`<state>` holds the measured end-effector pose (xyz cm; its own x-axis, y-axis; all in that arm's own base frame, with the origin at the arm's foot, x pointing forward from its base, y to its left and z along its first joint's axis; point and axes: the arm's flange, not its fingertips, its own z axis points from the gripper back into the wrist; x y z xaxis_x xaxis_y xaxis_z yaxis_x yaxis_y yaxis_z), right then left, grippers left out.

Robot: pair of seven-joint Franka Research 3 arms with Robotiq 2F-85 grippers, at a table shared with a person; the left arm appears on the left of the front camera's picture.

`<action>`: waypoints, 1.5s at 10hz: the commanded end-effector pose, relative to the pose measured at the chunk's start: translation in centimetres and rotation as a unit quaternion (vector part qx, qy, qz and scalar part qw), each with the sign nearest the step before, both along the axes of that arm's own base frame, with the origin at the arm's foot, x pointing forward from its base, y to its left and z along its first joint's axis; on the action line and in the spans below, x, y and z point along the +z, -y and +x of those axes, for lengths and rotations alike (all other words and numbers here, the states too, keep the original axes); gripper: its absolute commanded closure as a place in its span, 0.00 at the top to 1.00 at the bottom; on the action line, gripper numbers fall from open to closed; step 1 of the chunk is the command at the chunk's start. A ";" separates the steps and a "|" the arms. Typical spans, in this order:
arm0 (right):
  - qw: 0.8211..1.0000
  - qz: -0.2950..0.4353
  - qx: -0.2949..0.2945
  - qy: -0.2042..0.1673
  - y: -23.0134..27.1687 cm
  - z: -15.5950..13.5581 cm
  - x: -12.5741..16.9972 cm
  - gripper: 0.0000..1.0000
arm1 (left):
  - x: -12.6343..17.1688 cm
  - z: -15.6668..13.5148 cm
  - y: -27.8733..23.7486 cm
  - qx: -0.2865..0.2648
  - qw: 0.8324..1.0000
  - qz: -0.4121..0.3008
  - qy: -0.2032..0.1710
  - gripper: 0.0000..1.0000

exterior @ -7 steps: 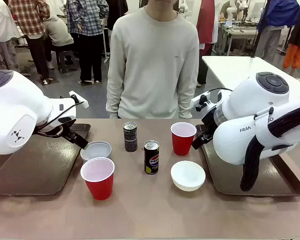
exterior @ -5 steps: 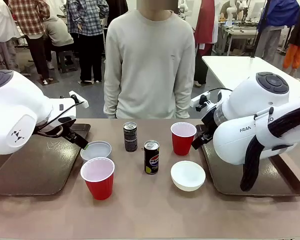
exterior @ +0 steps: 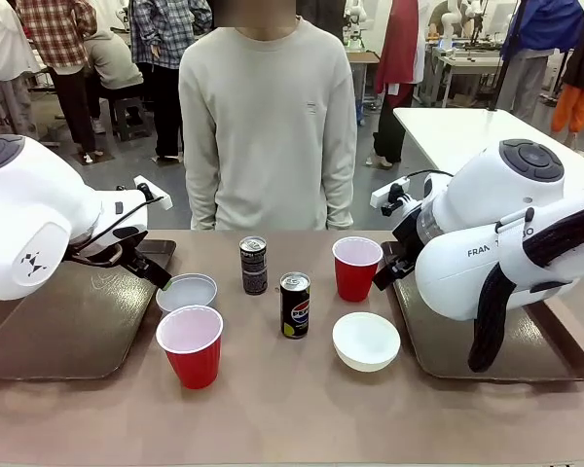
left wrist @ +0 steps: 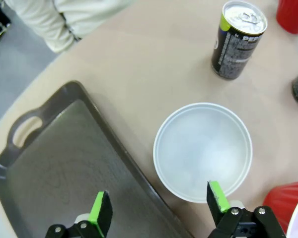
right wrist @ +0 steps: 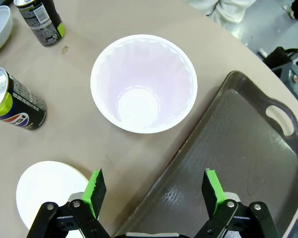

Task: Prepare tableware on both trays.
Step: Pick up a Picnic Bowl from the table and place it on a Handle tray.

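Observation:
Two dark brown trays lie at the table's ends, the left tray (exterior: 68, 331) and the right tray (exterior: 496, 355), both bare. Between them stand two red cups (exterior: 190, 345) (exterior: 356, 268), two white bowls (exterior: 187, 292) (exterior: 366, 341) and two dark cans (exterior: 254, 266) (exterior: 294, 305). My left gripper (left wrist: 159, 206) is open above the near rim of the left bowl (left wrist: 202, 150) and the tray's edge (left wrist: 64, 178). My right gripper (right wrist: 154, 191) is open above the table, just short of the far red cup (right wrist: 144, 82), beside the right tray (right wrist: 238, 153).
A person in a pale sweater (exterior: 268, 126) stands at the far side of the table, hands out of sight. The front strip of the table (exterior: 292, 418) holds nothing. Both big white arm bodies hang over the trays.
The person has shifted to the left behind the table. Neither arm nor any of the tableware has moved.

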<state>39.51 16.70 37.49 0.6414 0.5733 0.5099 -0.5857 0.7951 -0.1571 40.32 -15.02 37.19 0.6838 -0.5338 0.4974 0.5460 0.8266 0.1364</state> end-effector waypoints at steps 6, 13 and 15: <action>1.000 0.000 0.000 0.000 0.0 0.0 0.0 1.00 | 0.0 0.0 0.0 0.000 1.000 0.000 0.000 1.00; 0.981 -0.131 -0.038 -0.140 4.2 -13.4 7.8 1.00 | 9.4 -10.5 -7.8 -0.098 0.987 0.045 -0.122 1.00; 0.973 -0.159 -0.033 -0.164 4.4 -17.3 7.4 1.00 | 8.6 -13.9 -7.7 -0.109 0.982 0.082 -0.128 1.00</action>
